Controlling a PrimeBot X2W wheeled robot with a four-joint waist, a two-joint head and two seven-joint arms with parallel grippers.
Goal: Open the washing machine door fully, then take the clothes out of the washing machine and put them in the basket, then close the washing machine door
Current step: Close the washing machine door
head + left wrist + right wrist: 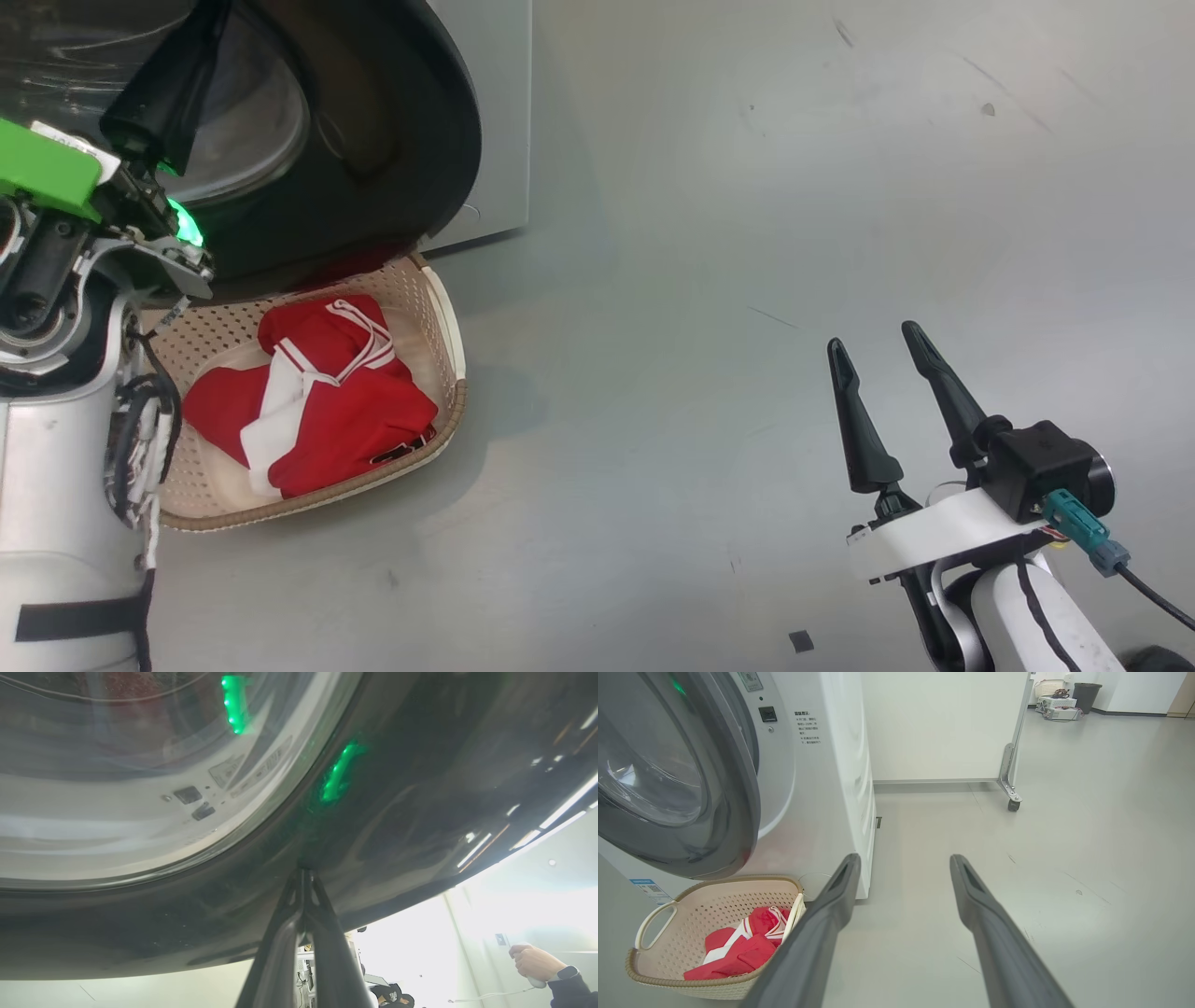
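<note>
Left pincer: closed, both fingers pressed together, tips against the glossy black ring of the washing machine door, just below its clear glass bowl; grips nothing.

Right pincer: open wide, empty, hangs over bare floor, well apart from the machine.

Washing machine door: stands ajar, swung partway off the white front of the washing machine; in the head view overhangs the far rim of the basket.

Basket: sits on the floor just before the machine, under the door's lower edge, near the blue label sticker.

Clothes: lie bunched inside the basket, red with white stripes and trim, below the brown rim.

Around: wheeled partition past the machine's side; dark bin far off by the wall; person's hand, watch on the wrist, at the lower right of the left wrist view, gripping a small pale object.

In the way: door across the machine's opening, drum behind it.
</note>
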